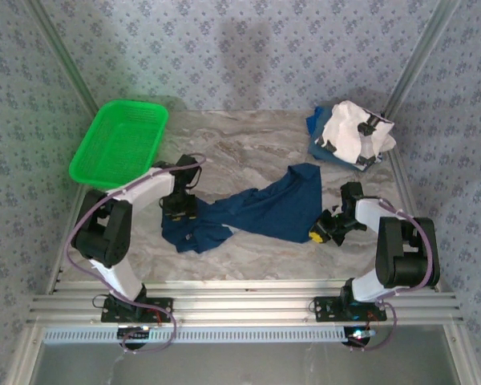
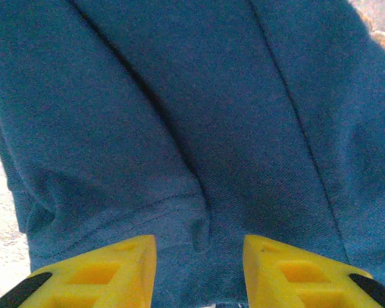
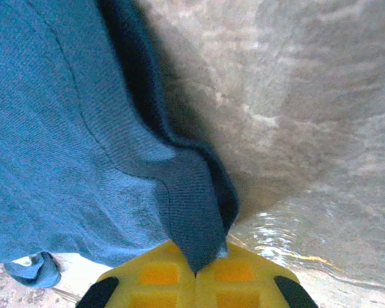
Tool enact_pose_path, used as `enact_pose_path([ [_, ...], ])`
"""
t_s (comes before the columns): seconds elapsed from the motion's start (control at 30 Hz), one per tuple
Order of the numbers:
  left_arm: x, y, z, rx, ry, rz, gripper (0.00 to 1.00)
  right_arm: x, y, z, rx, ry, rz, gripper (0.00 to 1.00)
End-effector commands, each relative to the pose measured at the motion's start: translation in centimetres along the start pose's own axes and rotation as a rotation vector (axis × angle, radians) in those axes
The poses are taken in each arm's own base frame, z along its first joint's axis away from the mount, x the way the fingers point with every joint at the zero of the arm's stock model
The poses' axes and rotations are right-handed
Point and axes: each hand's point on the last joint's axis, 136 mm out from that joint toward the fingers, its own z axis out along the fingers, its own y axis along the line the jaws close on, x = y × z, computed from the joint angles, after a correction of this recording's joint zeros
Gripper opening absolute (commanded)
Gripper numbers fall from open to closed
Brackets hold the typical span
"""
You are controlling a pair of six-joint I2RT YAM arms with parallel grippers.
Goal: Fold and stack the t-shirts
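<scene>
A dark navy t-shirt [image 1: 260, 210] lies crumpled across the middle of the marble table. My left gripper [image 1: 179, 212] is low over its left end. In the left wrist view that gripper [image 2: 199, 256] is open, its yellow fingers [image 2: 119, 269] apart with a ridge of the navy cloth [image 2: 179, 128] seen between them. My right gripper [image 1: 321, 233] is at the shirt's right edge. In the right wrist view that gripper [image 3: 196, 273] is shut on a hem corner of the navy t-shirt [image 3: 192, 212]. A white t-shirt [image 1: 351, 132] with black marks sits on a blue one [image 1: 314, 123] at the back right.
A green plastic basket [image 1: 120, 140] stands at the back left. Bare marble table [image 1: 240, 148] runs between the basket and the back-right pile. Metal frame rails [image 1: 240, 305] line the near edge by the arm bases.
</scene>
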Motion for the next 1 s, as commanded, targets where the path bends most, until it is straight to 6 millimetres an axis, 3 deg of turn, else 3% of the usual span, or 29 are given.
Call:
enact_pose_path([
  [0.0, 0.5, -0.1, 0.3, -0.026, 0.022, 0.020, 0.38, -0.7, -2.0, 0.4, 0.079, -0.032, -0.018, 0.00],
  [0.2, 1.3, 0.2, 1.6, -0.069, 0.048, 0.031, 0.36, -0.7, -2.0, 0.5, 0.079, -0.027, -0.026, 0.00],
  [0.6, 1.3, 1.4, 1.8, -0.122, 0.026, 0.018, 0.31, -0.8, -2.2, 0.4, 0.074, -0.024, -0.025, 0.00],
  [0.97, -0.3, 0.6, 1.6, -0.112, -0.020, 0.010, 0.22, -0.8, -2.2, 0.3, 0.073, -0.024, -0.030, 0.00],
])
